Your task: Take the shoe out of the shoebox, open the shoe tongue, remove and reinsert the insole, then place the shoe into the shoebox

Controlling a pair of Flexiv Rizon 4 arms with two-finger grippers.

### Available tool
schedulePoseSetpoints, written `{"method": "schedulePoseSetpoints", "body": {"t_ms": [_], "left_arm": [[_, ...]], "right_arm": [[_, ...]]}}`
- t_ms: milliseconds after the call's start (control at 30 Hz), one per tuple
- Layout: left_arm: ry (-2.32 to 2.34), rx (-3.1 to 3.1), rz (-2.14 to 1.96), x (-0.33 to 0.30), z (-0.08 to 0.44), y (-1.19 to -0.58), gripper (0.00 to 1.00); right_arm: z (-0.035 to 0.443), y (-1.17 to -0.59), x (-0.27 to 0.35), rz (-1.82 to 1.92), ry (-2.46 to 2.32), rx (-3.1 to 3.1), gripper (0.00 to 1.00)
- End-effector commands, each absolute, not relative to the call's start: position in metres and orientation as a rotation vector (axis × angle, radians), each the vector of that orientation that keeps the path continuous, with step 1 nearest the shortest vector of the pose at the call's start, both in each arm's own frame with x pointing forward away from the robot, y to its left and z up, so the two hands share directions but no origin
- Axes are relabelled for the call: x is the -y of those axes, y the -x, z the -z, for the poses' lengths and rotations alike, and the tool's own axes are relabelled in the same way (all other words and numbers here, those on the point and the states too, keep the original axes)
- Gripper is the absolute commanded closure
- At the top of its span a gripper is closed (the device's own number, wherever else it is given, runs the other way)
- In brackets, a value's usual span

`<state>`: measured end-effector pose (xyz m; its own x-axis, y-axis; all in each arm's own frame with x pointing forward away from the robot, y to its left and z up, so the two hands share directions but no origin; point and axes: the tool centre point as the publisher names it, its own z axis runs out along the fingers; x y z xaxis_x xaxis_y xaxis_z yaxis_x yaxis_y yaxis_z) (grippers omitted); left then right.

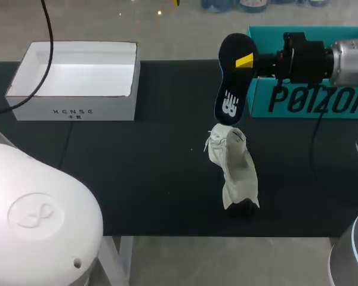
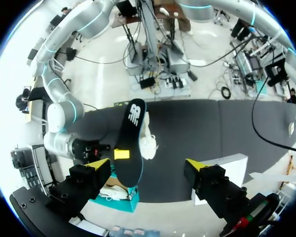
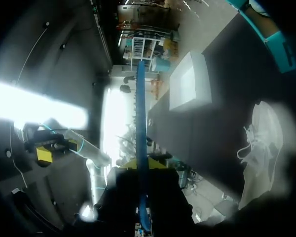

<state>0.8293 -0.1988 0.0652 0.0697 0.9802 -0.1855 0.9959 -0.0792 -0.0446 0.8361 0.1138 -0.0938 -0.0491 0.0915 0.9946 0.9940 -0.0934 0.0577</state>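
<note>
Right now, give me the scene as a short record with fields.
white box: open, nothing seen inside
teal box: at the far right
shoe: white, on the table, in neither box
insole: out of the shoe, held in the air above it
right end effector: shut on the insole
left end effector: open, holding nothing

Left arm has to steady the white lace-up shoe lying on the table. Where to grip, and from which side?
I'd grip the white lace-up shoe across its narrow midsection, clear of the laces, coming straight down: it lies lengthwise, and the black insole in the right gripper hangs over the lace end.
</note>
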Motion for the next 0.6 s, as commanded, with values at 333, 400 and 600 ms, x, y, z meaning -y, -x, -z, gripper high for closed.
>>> {"method": "schedulePoseSetpoints", "body": {"t_ms": [333, 400, 600], "left_arm": [[-1.516, -1.486, 1.074, 0.136, -0.037, -0.800, 0.00], [-1.456, -1.426, 1.112, 0.132, -0.035, -0.796, 0.00], [-1.317, -1.309, 1.180, 0.128, -0.028, -0.786, 0.00]], "right_arm": [[0.094, -0.837, -0.115, 1.272, 1.325, 1.270, 1.00], [0.094, -0.837, -0.115, 1.272, 1.325, 1.270, 1.00], [0.094, -0.837, -0.115, 1.272, 1.325, 1.270, 1.00]]}}
